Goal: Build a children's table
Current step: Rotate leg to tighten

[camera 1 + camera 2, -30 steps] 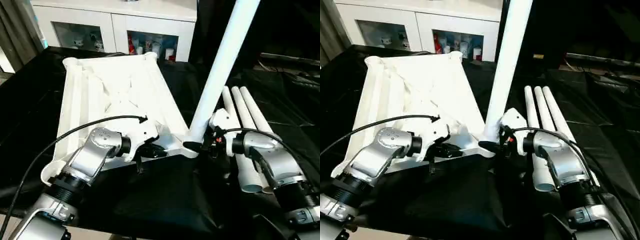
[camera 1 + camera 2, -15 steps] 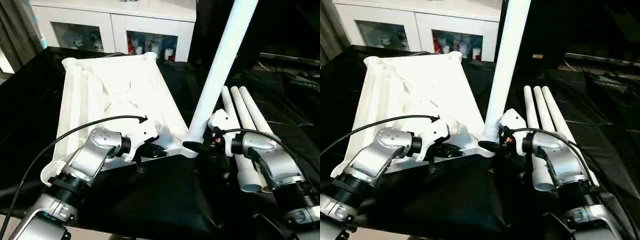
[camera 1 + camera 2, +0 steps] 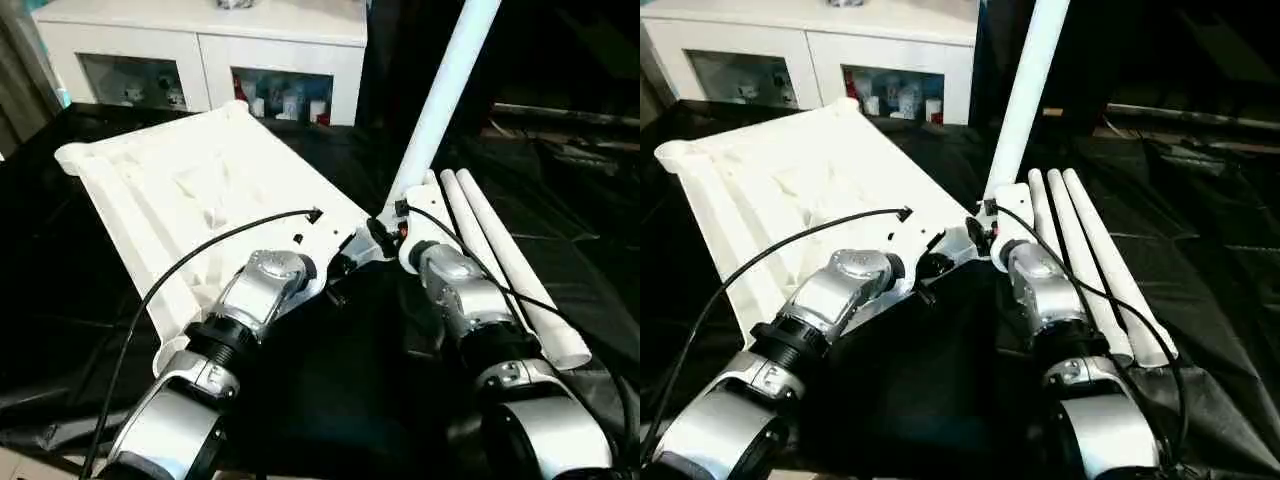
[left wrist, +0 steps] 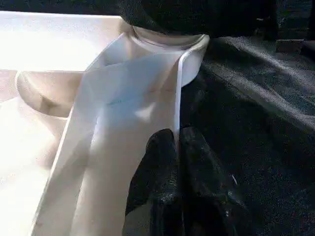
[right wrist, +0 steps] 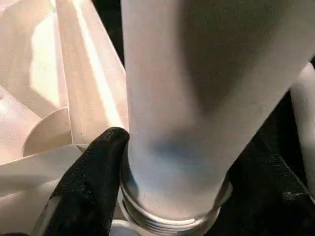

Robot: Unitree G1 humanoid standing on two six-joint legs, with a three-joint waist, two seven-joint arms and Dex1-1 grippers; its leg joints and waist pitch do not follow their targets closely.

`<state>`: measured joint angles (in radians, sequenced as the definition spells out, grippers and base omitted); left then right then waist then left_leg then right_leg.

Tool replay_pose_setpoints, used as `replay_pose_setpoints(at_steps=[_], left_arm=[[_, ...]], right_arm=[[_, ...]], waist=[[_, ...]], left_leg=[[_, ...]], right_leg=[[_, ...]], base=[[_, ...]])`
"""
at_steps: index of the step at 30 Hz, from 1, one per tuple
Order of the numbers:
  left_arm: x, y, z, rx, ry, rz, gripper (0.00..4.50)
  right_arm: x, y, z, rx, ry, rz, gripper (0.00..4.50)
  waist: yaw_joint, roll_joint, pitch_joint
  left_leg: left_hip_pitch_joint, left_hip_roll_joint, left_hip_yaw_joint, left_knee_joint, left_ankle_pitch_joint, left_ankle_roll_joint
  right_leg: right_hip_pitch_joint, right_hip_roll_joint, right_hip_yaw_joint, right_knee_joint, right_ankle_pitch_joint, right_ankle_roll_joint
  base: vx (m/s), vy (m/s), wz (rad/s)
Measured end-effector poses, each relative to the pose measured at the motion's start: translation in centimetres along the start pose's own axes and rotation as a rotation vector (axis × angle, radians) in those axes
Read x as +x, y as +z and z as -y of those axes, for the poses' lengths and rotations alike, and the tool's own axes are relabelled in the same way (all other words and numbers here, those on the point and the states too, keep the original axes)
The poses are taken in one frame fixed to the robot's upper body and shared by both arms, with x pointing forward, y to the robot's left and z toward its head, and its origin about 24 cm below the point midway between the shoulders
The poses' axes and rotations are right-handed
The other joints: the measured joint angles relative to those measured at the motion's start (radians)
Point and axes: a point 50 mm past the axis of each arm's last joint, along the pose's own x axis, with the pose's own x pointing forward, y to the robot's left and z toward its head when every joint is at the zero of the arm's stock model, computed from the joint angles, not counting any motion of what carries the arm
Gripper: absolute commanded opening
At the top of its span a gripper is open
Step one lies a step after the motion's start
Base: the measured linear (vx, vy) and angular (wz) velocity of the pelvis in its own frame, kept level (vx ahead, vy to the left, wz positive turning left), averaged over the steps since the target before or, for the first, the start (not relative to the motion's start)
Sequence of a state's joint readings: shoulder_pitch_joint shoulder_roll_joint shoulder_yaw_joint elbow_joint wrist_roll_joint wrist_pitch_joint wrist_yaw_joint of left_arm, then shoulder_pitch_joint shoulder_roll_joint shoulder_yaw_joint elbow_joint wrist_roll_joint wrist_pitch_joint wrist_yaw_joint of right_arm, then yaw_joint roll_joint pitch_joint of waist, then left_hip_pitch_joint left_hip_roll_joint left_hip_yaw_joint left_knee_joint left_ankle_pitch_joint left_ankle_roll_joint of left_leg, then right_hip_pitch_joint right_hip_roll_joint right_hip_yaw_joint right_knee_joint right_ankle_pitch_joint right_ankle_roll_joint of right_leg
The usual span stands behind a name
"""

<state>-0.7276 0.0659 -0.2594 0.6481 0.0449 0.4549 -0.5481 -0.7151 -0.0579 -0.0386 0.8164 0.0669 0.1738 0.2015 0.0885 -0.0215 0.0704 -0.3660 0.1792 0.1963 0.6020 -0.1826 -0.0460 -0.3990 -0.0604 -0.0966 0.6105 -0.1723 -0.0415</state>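
Observation:
The white tabletop (image 3: 200,185) lies ribbed side up on a black cloth. One long white leg (image 3: 442,100) stands tilted in its near right corner socket (image 4: 167,42). My right gripper (image 3: 385,232) is shut on that leg just above the socket, with a black finger (image 5: 93,167) on either side of the tube (image 5: 197,98). My left gripper (image 3: 335,268) is shut on the tabletop's thin rim (image 4: 178,98) beside the same corner, its fingers (image 4: 157,162) pinching the edge. Three spare legs (image 3: 1085,250) lie side by side to the right of my right arm.
A white cabinet (image 3: 200,45) with glass doors stands behind the table. The black cloth (image 3: 330,380) covers the whole work surface and wrinkles in front of the tabletop. A black cable (image 3: 200,260) arcs over my left forearm.
The camera has moved, so the whole picture has shifted a little, and the tabletop itself has turned counter-clockwise. Both forearms now reach further forward. The grips on the rim and on the leg are unchanged.

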Motion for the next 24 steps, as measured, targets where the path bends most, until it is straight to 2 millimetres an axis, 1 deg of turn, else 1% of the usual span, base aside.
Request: replay_pose_setpoints(at_steps=[6,7,9,11,14,15,16,17,18,19,20,22,24], left_arm=[[0.1,0.0,-0.1,0.000,0.002,-0.006,0.00],[0.1,0.0,-0.2,0.000,0.002,-0.005,0.00],[0.1,0.0,-0.2,0.001,0.003,-0.005,0.00],[0.0,0.0,-0.3,0.005,0.008,-0.003,0.00],[-0.3,-0.1,-0.8,0.015,0.017,0.002,0.00],[-0.4,-0.2,-1.0,0.021,0.014,0.006,0.00],[-0.5,-0.2,-1.0,0.023,0.008,0.008,0.00],[-0.5,-0.2,-1.1,0.026,0.003,0.009,0.00],[-0.7,-0.3,-1.2,0.036,-0.010,0.017,0.00],[-0.9,-0.3,-1.2,0.042,-0.017,0.020,0.00],[-1.0,-0.4,-1.3,0.049,-0.027,0.023,0.00],[-1.4,-0.5,-1.5,0.066,-0.046,0.027,0.00],[-1.7,-0.6,-1.5,0.081,-0.067,0.033,0.00]], right_arm=[[0.4,0.1,-0.3,0.022,0.002,-0.005,2.69],[0.5,0.1,-0.3,0.023,0.001,-0.003,3.03],[0.5,0.1,-0.3,0.036,0.004,0.001,3.38],[0.5,0.3,-0.7,0.051,0.027,0.008,3.40],[0.5,0.3,-0.8,0.050,0.061,0.009,3.82],[0.5,0.4,-0.8,0.044,0.082,0.015,3.88],[0.4,0.4,-0.7,0.036,0.097,0.016,3.88],[0.3,0.4,-0.6,0.030,0.108,0.015,4.08],[0.1,0.5,-0.5,0.011,0.132,0.014,4.08],[-0.1,0.5,-0.2,-0.004,0.148,0.014,4.23],[-0.5,0.4,0.2,-0.017,0.164,0.014,4.23],[-1.3,0.4,0.8,-0.056,0.209,0.011,4.43],[-1.9,0.5,1.2,-0.081,0.252,0.005,4.43]], waist=[[-0.005,0.000,0.000],[-0.005,0.000,0.000],[-0.005,0.000,0.000],[-0.010,0.000,0.000],[-0.017,0.000,0.000],[-0.018,0.000,0.000],[-0.017,0.000,0.000],[-0.017,0.000,0.000],[-0.015,0.000,0.000],[-0.013,0.000,0.000],[-0.010,0.000,0.000],[-0.003,0.002,0.001],[-0.001,0.003,0.002]], left_leg=[[0.001,0.000,0.000,0.000,0.000,0.000],[0.001,0.000,0.000,0.000,0.000,0.000],[0.001,0.000,0.000,0.000,0.000,0.000],[0.001,0.000,0.000,0.000,0.000,0.000],[0.000,0.000,0.000,0.000,0.000,0.000],[-0.001,0.000,0.000,0.000,0.000,0.000],[-0.001,0.000,0.000,0.000,0.000,0.000],[-0.001,0.000,0.000,0.000,0.000,0.000],[-0.002,0.000,0.000,-0.001,0.000,0.000],[-0.002,0.000,0.000,-0.001,0.000,0.000],[-0.002,0.000,0.000,-0.001,0.000,0.000],[-0.003,0.000,0.000,-0.003,0.000,0.000],[-0.003,0.000,0.000,-0.004,0.000,0.001]], right_leg=[[0.000,0.000,0.000,0.000,-0.001,0.003],[0.000,0.000,0.000,0.000,-0.001,0.003],[0.000,0.000,0.000,0.000,-0.001,0.004],[-0.001,0.000,0.000,0.000,-0.001,0.003],[-0.002,0.000,0.000,0.000,-0.001,0.003],[-0.003,0.000,0.000,0.000,-0.001,0.003],[-0.004,0.000,-0.001,0.000,-0.001,0.003],[-0.004,0.000,-0.001,0.000,0.000,0.001],[-0.004,0.000,-0.001,0.000,0.001,0.000],[-0.004,0.000,-0.001,0.000,0.001,0.000],[-0.004,0.000,-0.001,0.000,0.001,0.000],[-0.005,0.000,0.000,-0.001,0.000,0.000],[-0.006,0.000,0.000,-0.001,0.000,0.000]], base=[[0.000,0.000,0.00],[0.000,0.000,0.00],[0.000,0.000,0.00],[0.000,0.000,0.00],[0.000,0.000,0.00],[0.000,0.000,0.00],[0.000,0.000,0.00],[0.000,0.000,0.00],[0.000,0.000,0.00],[0.000,0.000,0.00],[0.000,0.000,0.00],[0.000,0.000,0.00],[0.000,0.000,0.00]])
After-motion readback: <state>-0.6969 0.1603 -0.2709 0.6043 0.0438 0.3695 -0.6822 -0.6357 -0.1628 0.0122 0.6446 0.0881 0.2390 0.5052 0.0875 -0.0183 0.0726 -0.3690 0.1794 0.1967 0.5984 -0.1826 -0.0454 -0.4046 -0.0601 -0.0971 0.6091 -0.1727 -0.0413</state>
